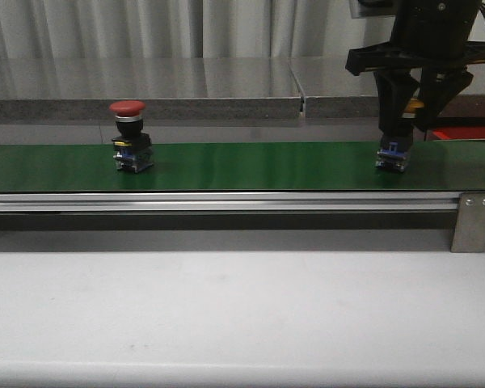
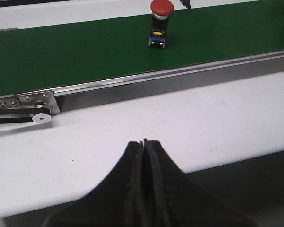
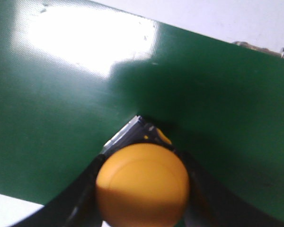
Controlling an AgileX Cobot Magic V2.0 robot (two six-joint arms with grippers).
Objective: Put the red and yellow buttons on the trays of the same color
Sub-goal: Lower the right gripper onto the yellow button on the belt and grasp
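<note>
Red button [image 1: 128,108], yellow button [image 3: 142,183], green belt [image 1: 259,166]

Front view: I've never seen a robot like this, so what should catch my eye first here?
Probably the red button, standing alone on the left of the green belt. Next, at the belt's right end, the black right pincer reaching down around the yellow button, its base on the belt. The left pincer hangs shut over the white table, away from both.

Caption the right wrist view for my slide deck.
Right gripper closed on yellow button standing on green conveyor belt.
</note>
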